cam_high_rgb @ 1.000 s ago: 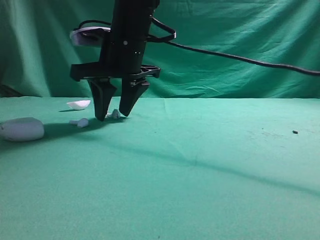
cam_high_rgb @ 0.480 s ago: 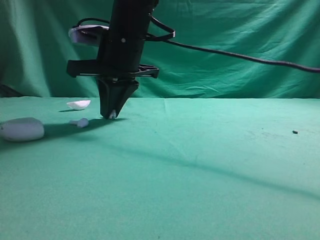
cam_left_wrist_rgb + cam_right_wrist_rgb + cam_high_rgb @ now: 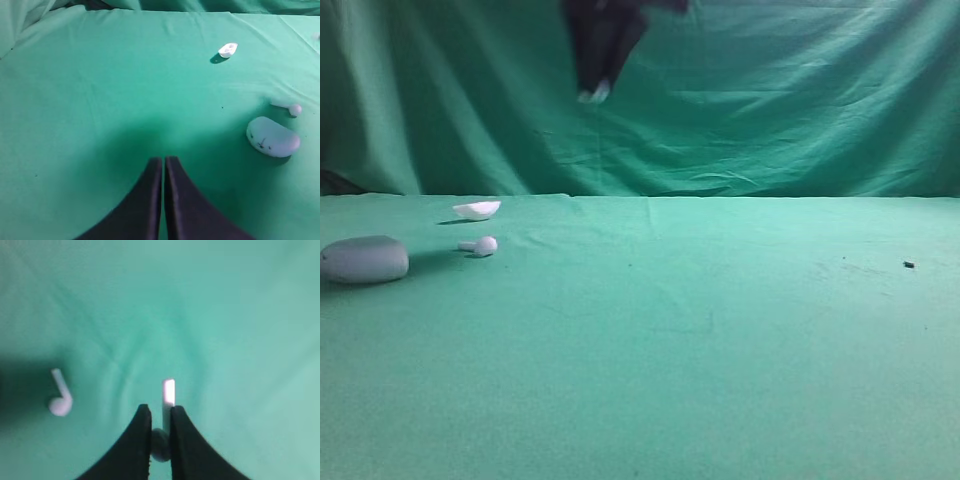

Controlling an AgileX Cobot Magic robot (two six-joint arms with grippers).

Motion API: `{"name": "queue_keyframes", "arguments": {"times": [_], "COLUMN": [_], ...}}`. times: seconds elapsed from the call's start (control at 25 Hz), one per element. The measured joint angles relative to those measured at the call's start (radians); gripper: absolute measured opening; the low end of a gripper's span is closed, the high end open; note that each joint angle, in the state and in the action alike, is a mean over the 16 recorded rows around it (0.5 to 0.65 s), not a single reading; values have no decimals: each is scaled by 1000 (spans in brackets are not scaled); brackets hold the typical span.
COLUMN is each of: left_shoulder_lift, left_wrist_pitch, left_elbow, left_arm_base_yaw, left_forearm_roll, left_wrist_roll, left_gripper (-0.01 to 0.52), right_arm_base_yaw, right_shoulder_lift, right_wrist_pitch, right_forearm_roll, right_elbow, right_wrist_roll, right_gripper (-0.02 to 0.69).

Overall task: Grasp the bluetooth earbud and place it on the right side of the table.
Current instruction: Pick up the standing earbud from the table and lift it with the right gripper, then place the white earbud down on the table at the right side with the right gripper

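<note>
Lift is what is separating this moment from half a second ago; the right gripper [image 3: 597, 92], then pressed to the cloth at middle left of the high view, is now hanging blurred at the top of the frame, its black tapered fingers pinching the bluetooth earbud [image 3: 167, 399] clear of the table [image 3: 720, 340]; the grasp is looking done and, in my judgement, the carry toward the right side is what is remaining. In the right wrist view the glossy white stem is poking up between the near-closed fingers, the rounded head sitting lower. The plain white earbud [image 3: 480, 245] is lying at left beside the smooth pebble-shaped case [image 3: 364, 259], with a small white shell-like piece [image 3: 478, 209] behind; the green cloth is showing soft creases. The left gripper [image 3: 163, 170] is hovering with fingers nearly touching, holding nothing.
</note>
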Motion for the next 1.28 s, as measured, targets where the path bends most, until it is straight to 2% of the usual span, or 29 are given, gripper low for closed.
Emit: {"name": "queue_keyframes", "arguments": {"times": [0.24,0.48,0.68,0.92,1.08,1.28], "left_shoulder_lift": [0,0,0,0,0,0], "left_wrist_pitch": [0,0,0,0,0,0], "left_elbow": [0,0,0,0,0,0], "left_arm_base_yaw": [0,0,0,0,0,0], "left_forearm_roll": [0,0,0,0,0,0], "left_wrist_roll": [0,0,0,0,0,0], "left_gripper": [0,0,0,0,0,0], "right_arm_base_yaw": [-71,-179,-276,-362,-393,-404], "right_shoulder_lift": [-183,-373,-499,-579,-594,-581], "right_wrist_pitch": [50,16,-107,-332,-471,-577], "right_forearm_roll": [-84,-127,-115,-92,-79,-73], "right_elbow": [78,339,670,1043,1199,1290], "right_wrist_roll": [81,150,173,187,190,191], "right_gripper": [89,89,89,89,89,108]}}
